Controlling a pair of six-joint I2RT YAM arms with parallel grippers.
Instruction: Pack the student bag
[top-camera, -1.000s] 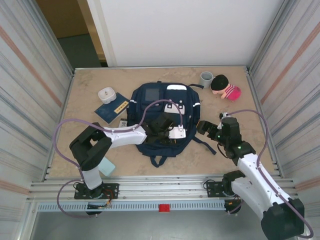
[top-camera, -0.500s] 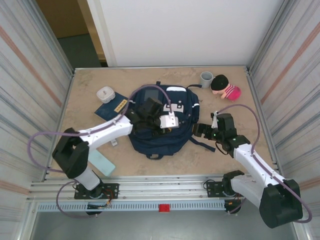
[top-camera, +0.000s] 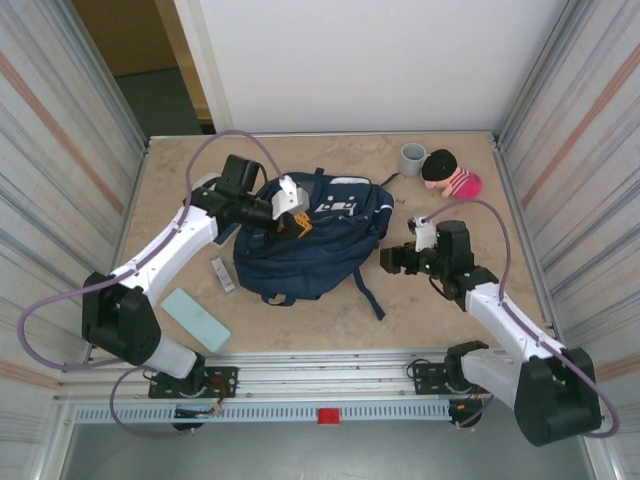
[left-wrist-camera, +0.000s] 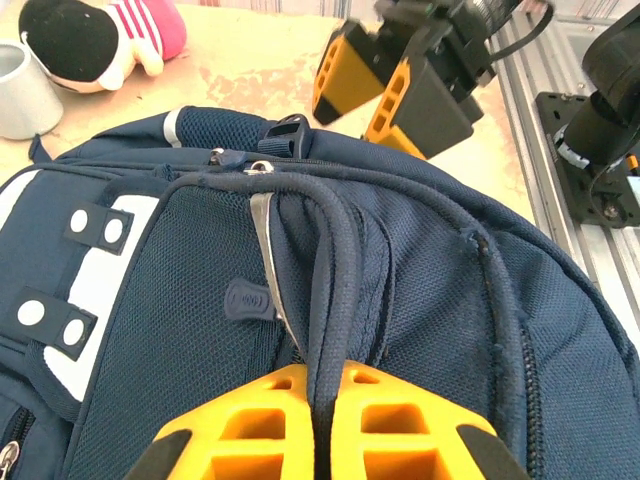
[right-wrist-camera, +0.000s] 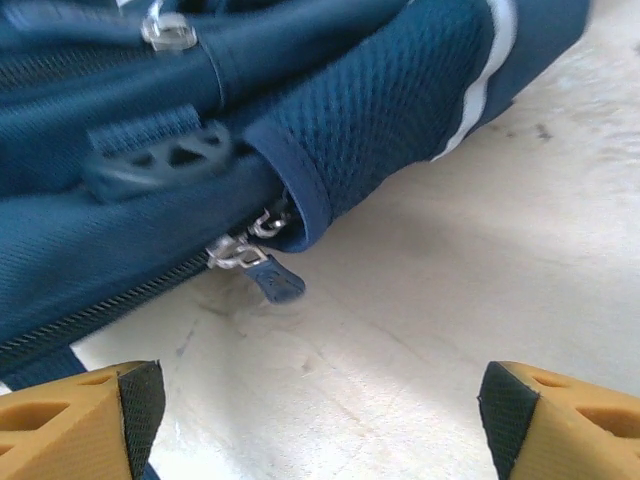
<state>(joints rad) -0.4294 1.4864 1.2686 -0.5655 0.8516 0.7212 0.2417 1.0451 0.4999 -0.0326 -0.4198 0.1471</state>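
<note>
Seamed edge (left-wrist-camera: 336, 250) of student bag (left-wrist-camera: 170, 310) sits pinched in left claw (left-wrist-camera: 322, 415).

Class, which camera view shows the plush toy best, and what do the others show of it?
The top external view: the plush toy lies whole beside the grey cup, far right. The left wrist view catches it in its upper-left corner, cut by the frame edge.
</note>
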